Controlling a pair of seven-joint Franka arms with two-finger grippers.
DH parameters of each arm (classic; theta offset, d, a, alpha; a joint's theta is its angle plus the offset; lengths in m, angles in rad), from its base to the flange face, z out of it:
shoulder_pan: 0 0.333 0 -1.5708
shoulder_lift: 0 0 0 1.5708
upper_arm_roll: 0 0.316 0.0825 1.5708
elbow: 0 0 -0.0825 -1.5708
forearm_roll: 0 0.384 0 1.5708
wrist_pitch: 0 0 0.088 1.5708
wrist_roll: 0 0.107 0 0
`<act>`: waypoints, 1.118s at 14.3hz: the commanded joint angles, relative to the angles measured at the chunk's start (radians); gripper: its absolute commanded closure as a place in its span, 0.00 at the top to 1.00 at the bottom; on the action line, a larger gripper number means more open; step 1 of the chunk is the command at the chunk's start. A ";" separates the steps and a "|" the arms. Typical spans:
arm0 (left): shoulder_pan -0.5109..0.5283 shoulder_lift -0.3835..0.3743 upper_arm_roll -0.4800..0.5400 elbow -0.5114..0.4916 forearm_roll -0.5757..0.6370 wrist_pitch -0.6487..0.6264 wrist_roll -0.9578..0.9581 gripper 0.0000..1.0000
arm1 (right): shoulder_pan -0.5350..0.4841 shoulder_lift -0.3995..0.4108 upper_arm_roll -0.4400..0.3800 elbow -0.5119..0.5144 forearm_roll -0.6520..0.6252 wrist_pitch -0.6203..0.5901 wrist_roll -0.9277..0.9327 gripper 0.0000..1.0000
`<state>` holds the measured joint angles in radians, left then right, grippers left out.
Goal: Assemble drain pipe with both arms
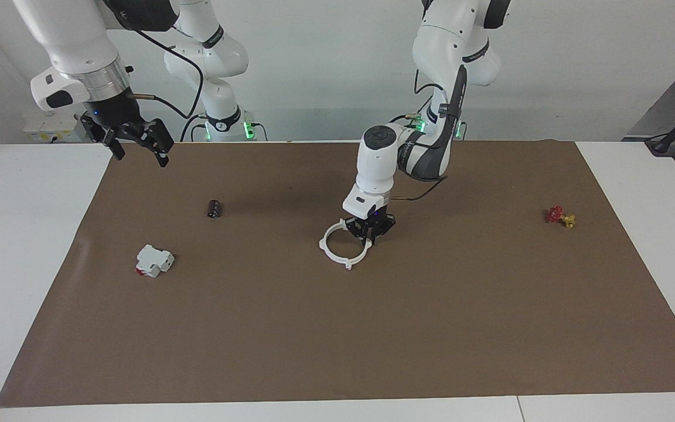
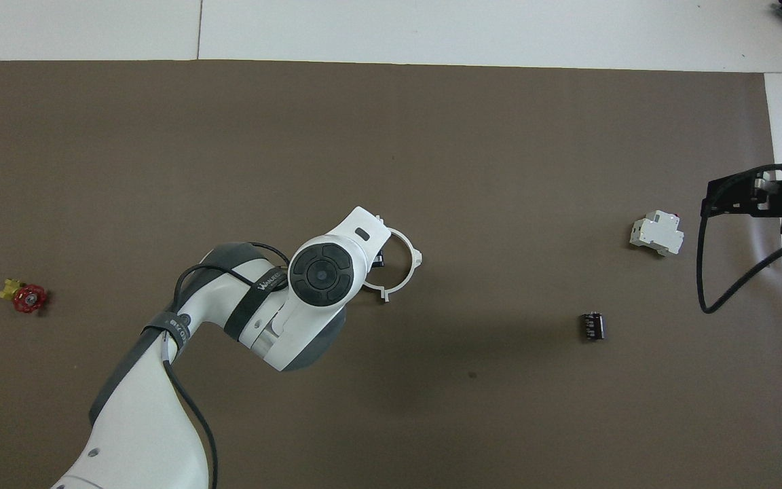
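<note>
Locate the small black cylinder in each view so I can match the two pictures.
Facing view: the black cylinder lies on the brown mat, toward the right arm's end, nearer the robots than the white block with a red part.
Overhead view: the black cylinder sits lower than that white block.
Shared landmark: the white ring at mid-mat under the left claw.

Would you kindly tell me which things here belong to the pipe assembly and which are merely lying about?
Belongs to the job:
white ring
left gripper, down at the ring
right gripper, waiting raised

Lying about:
white block with red part
black cylinder
red and yellow valve
</note>
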<state>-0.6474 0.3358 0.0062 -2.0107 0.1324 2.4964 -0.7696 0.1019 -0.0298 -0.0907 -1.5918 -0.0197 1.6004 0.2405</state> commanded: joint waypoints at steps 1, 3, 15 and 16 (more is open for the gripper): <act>-0.023 0.014 0.015 0.001 0.019 -0.028 -0.020 0.00 | -0.008 -0.004 0.006 0.001 0.017 -0.014 -0.023 1.00; -0.023 0.011 0.015 0.004 0.018 -0.050 -0.020 0.00 | -0.007 -0.004 0.006 0.001 0.017 -0.014 -0.021 1.00; -0.032 0.008 0.014 0.007 0.018 -0.077 -0.023 0.00 | -0.007 -0.004 0.006 0.001 0.017 -0.014 -0.021 1.00; -0.032 0.008 0.014 0.007 0.018 -0.077 -0.023 0.00 | -0.007 -0.004 0.006 0.001 0.018 -0.013 -0.023 1.00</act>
<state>-0.6525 0.3359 0.0051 -2.0002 0.1325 2.4537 -0.7711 0.1026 -0.0298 -0.0883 -1.5918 -0.0197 1.6004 0.2405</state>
